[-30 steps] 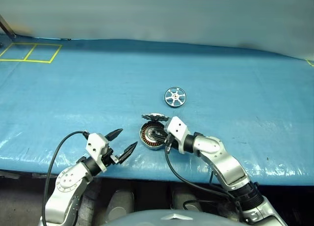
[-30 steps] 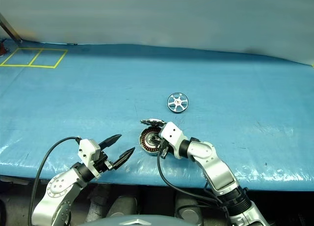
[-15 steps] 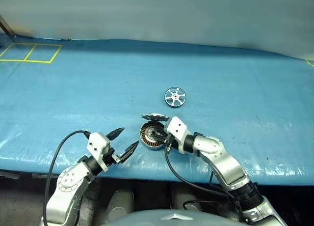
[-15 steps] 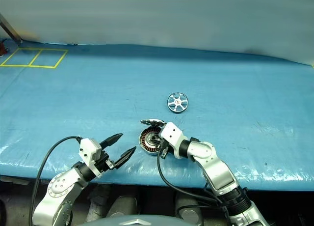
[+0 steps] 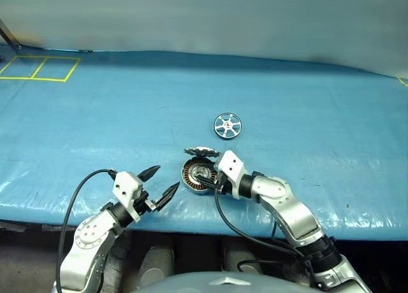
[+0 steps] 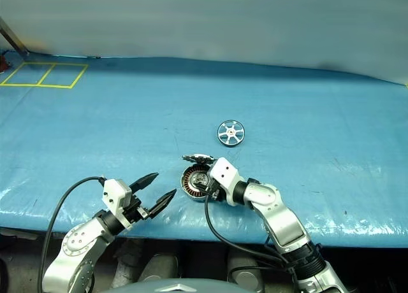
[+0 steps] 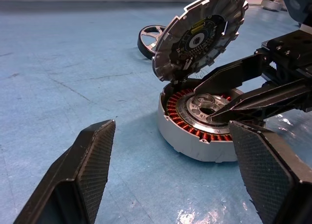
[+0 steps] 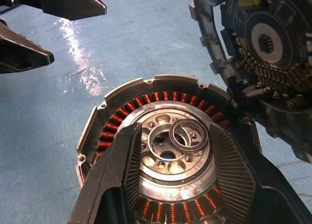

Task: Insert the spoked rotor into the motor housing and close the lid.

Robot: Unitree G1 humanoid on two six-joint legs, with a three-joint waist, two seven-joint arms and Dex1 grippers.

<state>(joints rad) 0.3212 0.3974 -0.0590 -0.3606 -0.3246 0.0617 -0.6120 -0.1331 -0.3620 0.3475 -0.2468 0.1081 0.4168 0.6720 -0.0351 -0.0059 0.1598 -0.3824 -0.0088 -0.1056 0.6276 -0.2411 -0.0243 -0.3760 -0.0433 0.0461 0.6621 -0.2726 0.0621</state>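
Observation:
The motor housing, a round cup with copper windings, lies on the blue sheet near the front edge. Its lid stands raised on the hinge at the far side, inner face showing. My right gripper reaches over the housing's centre, open, one finger on each side of the hub. A small silver ring rests tilted on the hub between them, touching neither. The spoked rotor lies flat farther back. My left gripper hovers open just left of the housing, empty.
The blue sheet covers the whole table, and its front edge runs on my side of both grippers. Yellow tape squares mark the far left corner. A grey wall closes the back.
The right gripper's fingers have spread apart over the housing's hub. Housing, lid, rotor and the left gripper are where they were.

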